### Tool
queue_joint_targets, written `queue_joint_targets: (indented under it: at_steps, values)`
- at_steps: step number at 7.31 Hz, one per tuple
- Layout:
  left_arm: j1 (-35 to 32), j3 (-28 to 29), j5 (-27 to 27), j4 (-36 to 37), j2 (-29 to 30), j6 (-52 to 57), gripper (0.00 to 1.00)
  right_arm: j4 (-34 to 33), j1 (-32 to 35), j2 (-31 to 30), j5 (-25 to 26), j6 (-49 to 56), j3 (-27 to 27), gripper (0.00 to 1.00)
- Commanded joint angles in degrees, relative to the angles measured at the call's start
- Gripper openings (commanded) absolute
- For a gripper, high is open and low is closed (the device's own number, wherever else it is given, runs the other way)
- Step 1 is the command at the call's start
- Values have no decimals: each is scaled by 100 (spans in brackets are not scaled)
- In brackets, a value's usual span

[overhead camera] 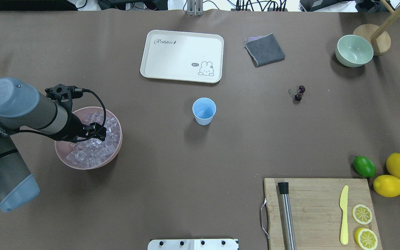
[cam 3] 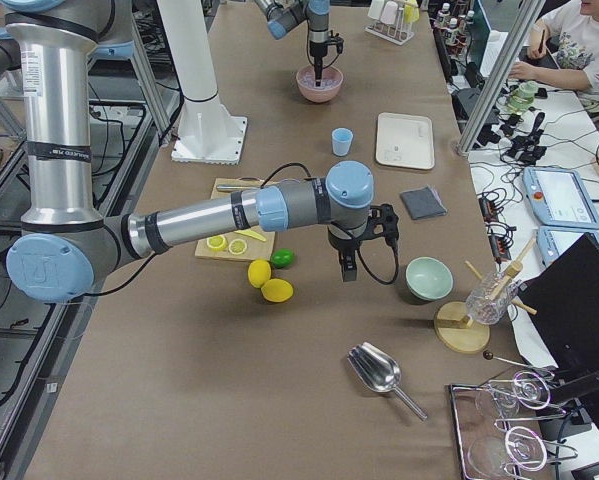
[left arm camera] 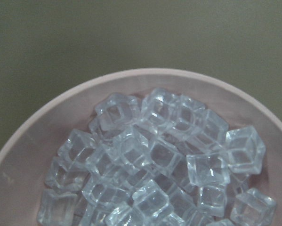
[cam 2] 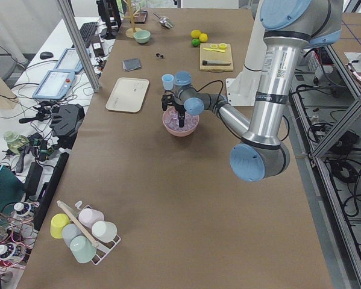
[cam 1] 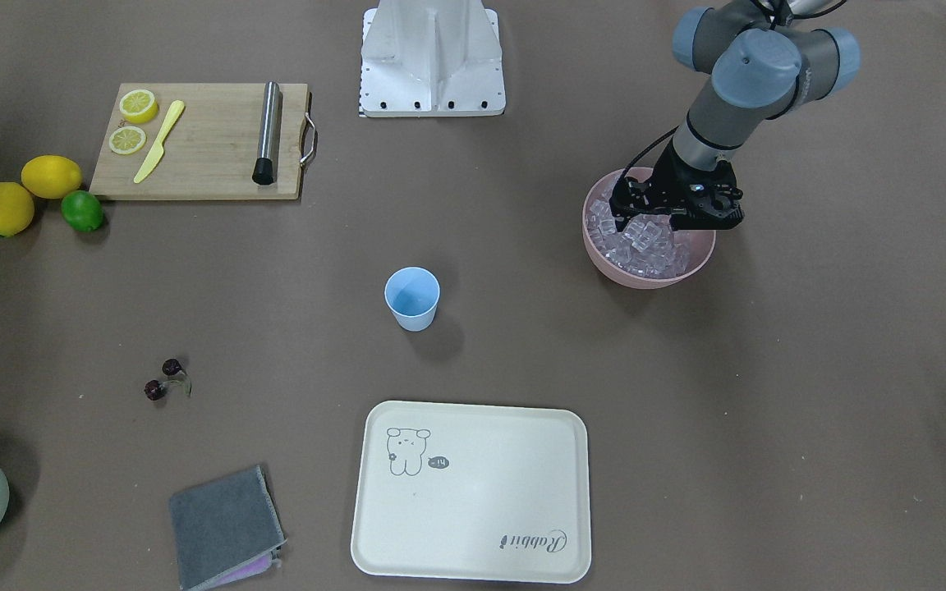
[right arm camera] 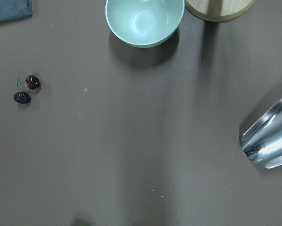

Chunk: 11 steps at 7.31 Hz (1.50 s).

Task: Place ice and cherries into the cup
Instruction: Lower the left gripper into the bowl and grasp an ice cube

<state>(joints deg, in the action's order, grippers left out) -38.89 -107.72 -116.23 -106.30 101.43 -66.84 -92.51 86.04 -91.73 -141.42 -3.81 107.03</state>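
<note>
"Two grippers, then. How does each stand?"

"My left gripper (cam 1: 674, 220) hangs low over the pink bowl (cam 1: 650, 277), its tips just above the ice (left arm camera: 155, 155). Whether the fingers are spread or closed on a cube, I cannot tell: the black body hides them from both table cameras, and my wrist camera shows only cubes and the bowl's rim."

"And the right?"

"My right gripper (cam 3: 346, 268) hovers over bare table (cam 1: 522, 328) on my right side, pointing down. It shows only in the side view, so I cannot tell its state either. Its wrist camera looks down on the green bowl (right arm camera: 144, 21), the mouth of a metal scoop (right arm camera: 268, 141), and the cherries."

"Where do the task's things lie?"

"All the ice I can see is heaped in the pink bowl, on my left. The cup (cam 1: 412, 299) stands upright mid-table, between my base and the tray (cam 1: 473, 542), well apart from both grippers; its inside shows plain blue. The cherries (cam 1: 165, 379) lie on the table to my right of the cup, their stems joined, well apart from it and touching nothing else."
</note>
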Motion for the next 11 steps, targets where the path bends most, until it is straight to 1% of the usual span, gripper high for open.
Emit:
queue_joint_targets:
  at_steps: [1, 3, 4, 5, 6, 7, 11]
  values:
    - [-40, 198, 4, -126, 60, -31, 95, 22, 0, -3, 0, -6, 11, 100]
    - [-5, 243, -5, -241, 43, -40, 96, 22, 9, -3, 9, 3, 2, 100]
    - [13, 252, -5, -242, 69, -48, 90, 22, 9, 6, 9, -5, 11, 100]
    - [4, 208, -13, -233, 61, -48, 80, 22, 9, 14, 9, -14, -6, 100]
    - [4, 156, -5, -224, 35, -48, 79, 22, 9, 6, 9, -14, -7, 100]
    - [-5, 112, -5, -207, -18, -40, 76, 22, 9, -3, 9, -14, 2, 100]
    - [22, 164, 13, -215, -18, -40, 75, 22, 9, -126, 0, -14, 73, 100]
